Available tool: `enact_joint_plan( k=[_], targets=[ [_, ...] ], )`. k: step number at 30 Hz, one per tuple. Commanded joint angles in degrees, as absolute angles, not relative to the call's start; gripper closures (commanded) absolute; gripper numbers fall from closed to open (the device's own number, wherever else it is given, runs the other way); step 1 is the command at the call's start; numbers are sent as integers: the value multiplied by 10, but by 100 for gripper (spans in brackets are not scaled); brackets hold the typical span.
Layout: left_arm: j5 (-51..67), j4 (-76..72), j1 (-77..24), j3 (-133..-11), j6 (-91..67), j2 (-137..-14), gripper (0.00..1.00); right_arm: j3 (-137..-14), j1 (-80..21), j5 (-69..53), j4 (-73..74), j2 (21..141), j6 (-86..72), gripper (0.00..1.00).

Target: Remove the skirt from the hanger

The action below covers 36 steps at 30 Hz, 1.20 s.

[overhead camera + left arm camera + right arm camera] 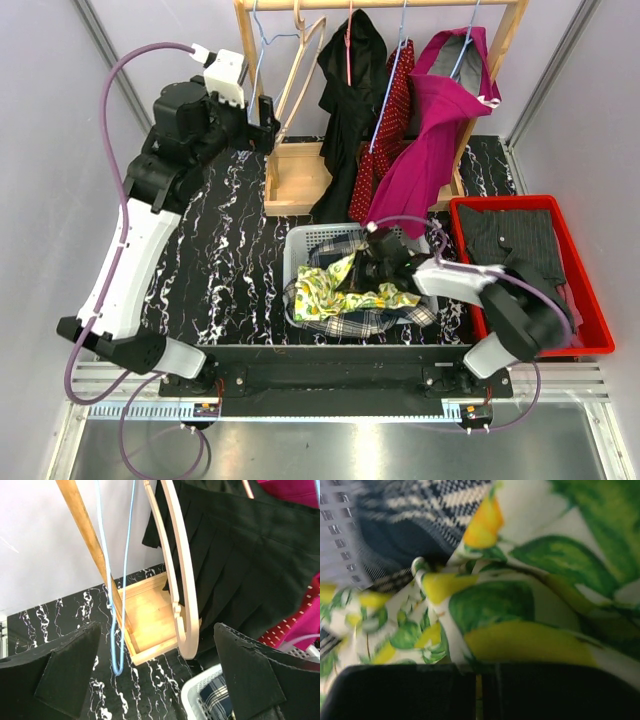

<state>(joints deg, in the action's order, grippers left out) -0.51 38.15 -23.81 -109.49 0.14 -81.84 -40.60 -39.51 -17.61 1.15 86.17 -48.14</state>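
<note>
Left gripper [262,115] raised beside the rack [243,40], jaws wide apart, gripping nothing. Facing bare blue wire hanger [116,645] and wooden hanger [182,605]. Right gripper [352,275] down in white basket [300,240] on worktop [230,250], jaws pinched on lemon-print skirt [325,290] — off any hanger, crumpled over plaid cloth [370,322].

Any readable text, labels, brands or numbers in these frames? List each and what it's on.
None readable. The lemon-print fabric and the red dotted garment carry only patterns; the small boards on the front rail are too small to read.
</note>
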Motion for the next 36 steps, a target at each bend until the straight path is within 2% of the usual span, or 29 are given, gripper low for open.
enact_joint_plan(
  k=[1, 6, 7, 10, 11, 13, 14, 15, 16, 20, 26, 31, 36],
  targets=[
    [13, 406, -241, -1133, 2, -788, 1, -366, -396, -282, -73, 965, -567, 100],
    [18, 437, -255, -1191, 3, -787, 1, -365, -398, -237, -9, 953, -525, 98],
    [21, 441, -258, -1201, 2, -790, 1, -363, -399, -223, -4, 942, -525, 86],
    [27, 444, -281, -1257, 1, -812, 1, -366, -402, -193, 32, 885, -507, 66],
    [25, 443, -297, -1270, 2, -820, 1, -370, -402, -181, 59, 869, -493, 53],
    [18, 439, -315, -1300, 8, -851, 1, -385, -402, -152, 85, 818, -474, 38],
    [11, 437, -336, -1327, 16, -859, 1, -392, -403, -144, 112, 803, -454, 16],
    [10, 427, -344, -1340, 18, -872, 1, -411, -402, -135, 128, 778, -440, 4],
    [9, 423, -351, -1353, 18, -892, 1, -424, -403, -118, 145, 767, -427, 0],
    [13, 373, -363, -1360, 2, -941, 1, -504, -417, -74, 224, 709, -350, 0],
    [5, 302, -367, -1345, 2, -998, 1, -582, -486, -40, 248, 629, -238, 0],
    [-13, 238, -368, -1361, 8, -1035, 1, -602, -568, -3, 220, 564, -185, 0],
    [-34, 191, -373, -1383, 4, -1082, 1, -598, -591, -20, 211, 519, -178, 0]
  ],
)
